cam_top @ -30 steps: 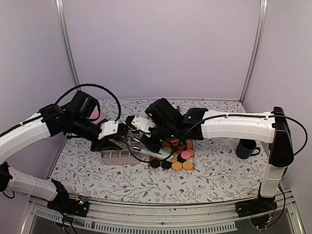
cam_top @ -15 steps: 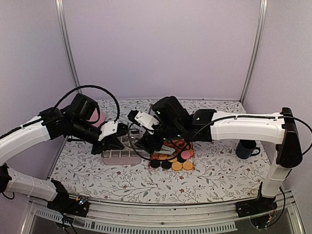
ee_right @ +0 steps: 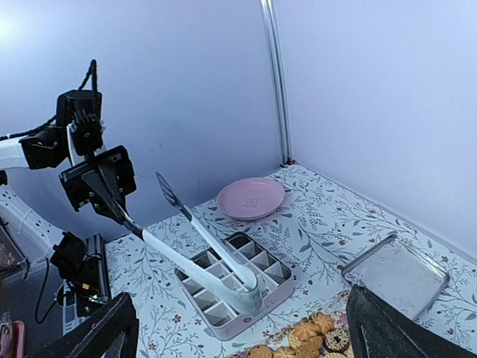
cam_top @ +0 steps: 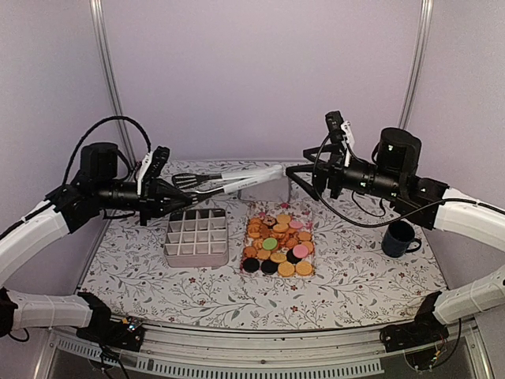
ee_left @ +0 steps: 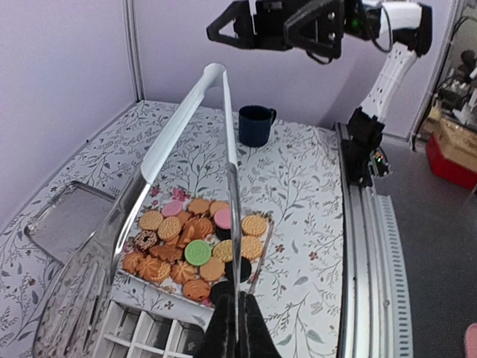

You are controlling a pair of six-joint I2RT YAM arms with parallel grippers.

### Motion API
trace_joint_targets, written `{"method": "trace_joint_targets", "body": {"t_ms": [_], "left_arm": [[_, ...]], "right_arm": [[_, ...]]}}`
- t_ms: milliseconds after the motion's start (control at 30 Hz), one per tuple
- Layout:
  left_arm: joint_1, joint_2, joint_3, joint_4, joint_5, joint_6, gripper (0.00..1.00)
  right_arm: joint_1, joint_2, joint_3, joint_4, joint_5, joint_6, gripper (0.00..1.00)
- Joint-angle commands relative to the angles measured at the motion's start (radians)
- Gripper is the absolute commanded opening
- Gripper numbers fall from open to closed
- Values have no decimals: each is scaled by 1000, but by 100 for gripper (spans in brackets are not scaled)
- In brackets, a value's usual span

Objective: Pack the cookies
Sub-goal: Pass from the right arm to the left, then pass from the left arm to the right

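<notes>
Far left, the left gripper (cam_top: 172, 195) hangs high over the table (cam_top: 355, 276), pressed together on one arm of a pair of white tongs (cam_top: 245, 175), pinching it close to the slotted head. The tongs lie roughly level in the air, hinge end pointing at the other arm, and their second blade splays free above the first. Directly under them sits the pale divided box (cam_top: 196, 259), a grid of square cells; whether anything lies in the cells I cannot tell from here.

Just right of the box are the cookies (cam_top: 278, 245), piled in their clear tray (ee_left: 257, 267) near the middle of the table. They are mostly golden-orange, with a green one in the centre, a couple of pink and a few black along the near edge.

Up and to the right, the right gripper (cam_top: 298, 166) floats level with the tongs' hinge end, fingers spread wide and gripping nothing; the hinge tip is just in front of it. Far right on the table stands a dark blue mug (cam_top: 397, 238), well apart from the tray.
</notes>
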State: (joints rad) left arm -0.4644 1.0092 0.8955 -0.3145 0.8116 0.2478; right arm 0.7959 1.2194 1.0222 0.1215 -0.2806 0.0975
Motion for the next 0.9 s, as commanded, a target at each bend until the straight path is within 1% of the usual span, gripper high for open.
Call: {"method": "trace_joint_targets", "body": {"t_ms": [0, 67, 133, 300, 467, 567, 700, 867], "left_arm": [[7, -28, -35, 310, 150, -306, 0], [7, -26, -63, 408, 173, -408, 0], [6, -16, -72, 457, 174, -464, 0], [6, -5, -66, 477, 177, -508, 0], [2, 1, -77, 517, 169, -538, 0], [0, 5, -83, 530, 170, -551, 0], [-2, 10, -85, 551, 185, -563, 0], [-1, 12, -87, 566, 203, -573, 0]], "right_arm": [[-27, -28, -78, 177, -187, 124, 99], [-40, -18, -87, 217, -236, 142, 99], [-47, -3, -93, 260, -273, 160, 99], [-48, 46, -120, 448, -358, 228, 99], [-44, 167, -114, 643, -393, 338, 99], [-12, 231, -100, 738, -358, 371, 99], [38, 299, -40, 746, -261, 330, 99], [70, 370, 15, 780, -195, 311, 99]]}}
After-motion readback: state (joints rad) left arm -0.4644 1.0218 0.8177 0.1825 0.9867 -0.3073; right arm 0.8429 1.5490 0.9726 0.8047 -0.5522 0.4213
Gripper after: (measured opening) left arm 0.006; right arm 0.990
